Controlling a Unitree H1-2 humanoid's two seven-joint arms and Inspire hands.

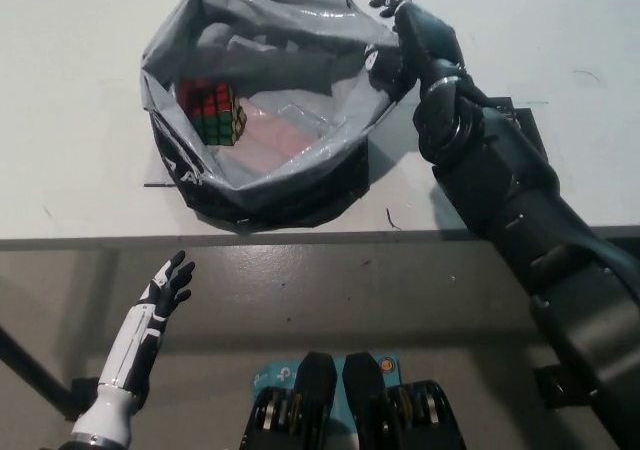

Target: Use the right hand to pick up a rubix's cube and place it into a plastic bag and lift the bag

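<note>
**A:** The Rubik's cube [213, 112] is already down inside the plastic bag [262, 180], resting against the left inner wall, and the bag sits on the white worktop [70, 120] close to its front edge.

**B:** So the placing part looks done. What's the black right hand [415, 42] doing up at the rim?

**A:** It's at the bag's right edge, fingers curled over the grey film there. It looks like a pinch on the rim, though the contact itself is hard to read from this angle.

**B:** Makes sense as a spot. Grab the rim on the side opposite the cube and the mouth stays open, with the weight hanging low.

**A:** Right, and the bag's base is flat on the worktop, so no lift yet by the look of it.

**B:** And the white left hand [163, 288]?

**A:** Idle, down below the worktop edge at lower left, fingers spread, holding nothing, well clear of the bag.
</note>
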